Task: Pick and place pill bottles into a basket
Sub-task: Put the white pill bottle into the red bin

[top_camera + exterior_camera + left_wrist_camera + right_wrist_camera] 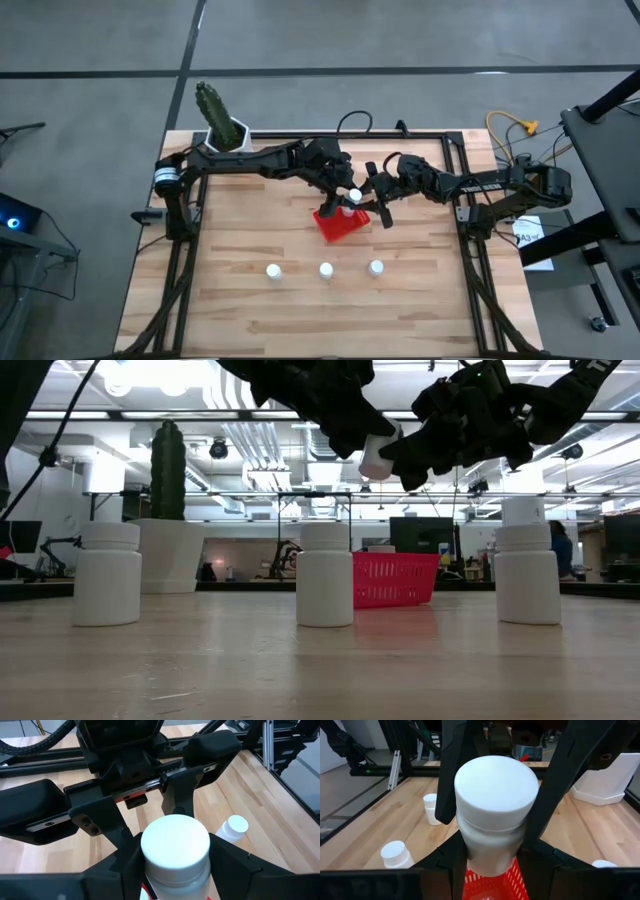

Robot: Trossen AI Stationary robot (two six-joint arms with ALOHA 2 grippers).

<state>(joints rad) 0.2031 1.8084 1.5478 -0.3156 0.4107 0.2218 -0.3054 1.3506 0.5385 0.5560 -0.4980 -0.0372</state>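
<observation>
Three pill bottles (326, 269) stand in a row on the pale wood-plank worktop (240, 310), toward its front edge, spaced apart from each other. Another bottle, the held bottle (354, 195), is up in the air over the red basket (340, 224), which sits near the worktop's middle, turned at an angle. At least one more white cap shows inside the basket; count inside unclear.

Both arms meet over the basket. Right pincer (495, 865) is closed on the held bottle's body, fingers on either side, cap upward. Left pincer (175, 870) is around the same bottle, fingers partway closed flanking it just under the cap; cannot tell if they actually press on it.

Worktop is light butcher-block, framed by black metal rails. A white hexagonal plant pot (228, 135) with a green cactus (212, 105) sits at the far left corner. Floor around is grey concrete with dark seam lines. Yellow cable (512, 128) and a dark stand off the right side. From table level, the room behind shows bright ceiling light strips, exposed pipes, monitors and other equipment.
</observation>
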